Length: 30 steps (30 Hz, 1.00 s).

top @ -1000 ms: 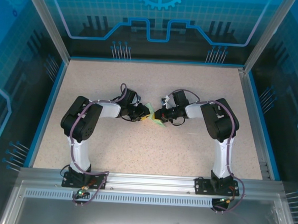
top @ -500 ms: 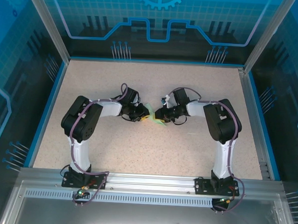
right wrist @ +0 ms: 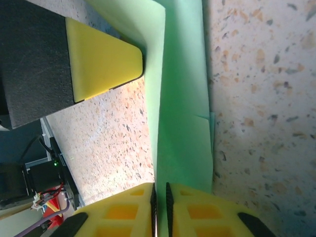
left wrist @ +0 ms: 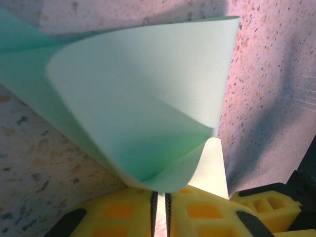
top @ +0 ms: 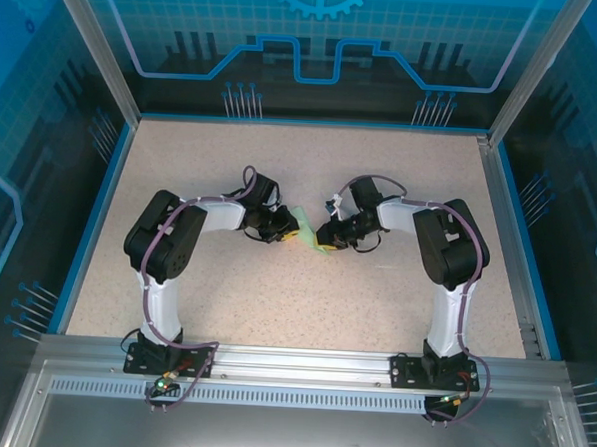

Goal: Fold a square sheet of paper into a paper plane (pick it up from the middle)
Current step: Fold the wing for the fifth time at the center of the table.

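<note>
The left fingers (left wrist: 118,212) and right fingers (right wrist: 123,210) are each slightly open at the paper (left wrist: 138,98). It looks light and bendy, best held by a folded edge.

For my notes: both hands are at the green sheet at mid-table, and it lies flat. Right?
Not flat. The left hand and right hand are both slightly open at the sheet at mid-table, but it curls up in a loop; the left wrist view shows this.

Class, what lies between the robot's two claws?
The green paper lies between left claw and right claw in the top view; both are slightly open at it.
</note>
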Available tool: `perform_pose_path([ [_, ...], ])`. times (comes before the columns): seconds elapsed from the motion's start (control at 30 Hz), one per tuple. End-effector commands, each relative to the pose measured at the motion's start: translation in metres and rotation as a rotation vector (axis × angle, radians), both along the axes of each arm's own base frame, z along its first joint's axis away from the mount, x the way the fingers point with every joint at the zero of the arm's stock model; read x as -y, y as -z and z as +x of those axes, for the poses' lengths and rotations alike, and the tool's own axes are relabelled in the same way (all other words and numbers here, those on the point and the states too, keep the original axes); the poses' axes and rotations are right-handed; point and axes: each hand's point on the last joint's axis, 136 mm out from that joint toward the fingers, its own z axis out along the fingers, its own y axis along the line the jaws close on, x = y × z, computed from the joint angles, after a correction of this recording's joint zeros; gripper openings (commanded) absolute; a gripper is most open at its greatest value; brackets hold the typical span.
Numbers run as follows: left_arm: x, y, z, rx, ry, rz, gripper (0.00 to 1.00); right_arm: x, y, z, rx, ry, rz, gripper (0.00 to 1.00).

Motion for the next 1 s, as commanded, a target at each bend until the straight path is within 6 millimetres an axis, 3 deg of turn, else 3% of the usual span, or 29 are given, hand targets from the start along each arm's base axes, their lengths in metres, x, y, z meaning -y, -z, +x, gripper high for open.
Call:
perform_pose_path([
  [0.0,-0.011,0.028,-0.014,-0.101,-0.024,0.085,0.15,0.009,0.010,-0.001,-0.055,0.010,-0.015,0.11],
  [0.3,-0.011,0.028,-0.011,-0.107,-0.028,0.091,0.18,0.013,0.027,-0.009,-0.112,0.000,-0.036,0.09],
  [0.57,-0.011,0.030,-0.012,-0.115,-0.028,0.099,0.18,0.009,-0.008,-0.005,-0.056,0.004,0.003,0.16],
  [0.97,-0.013,0.034,-0.014,-0.132,-0.029,0.112,0.17,0.017,0.002,-0.026,-0.095,0.004,-0.026,0.17],
])
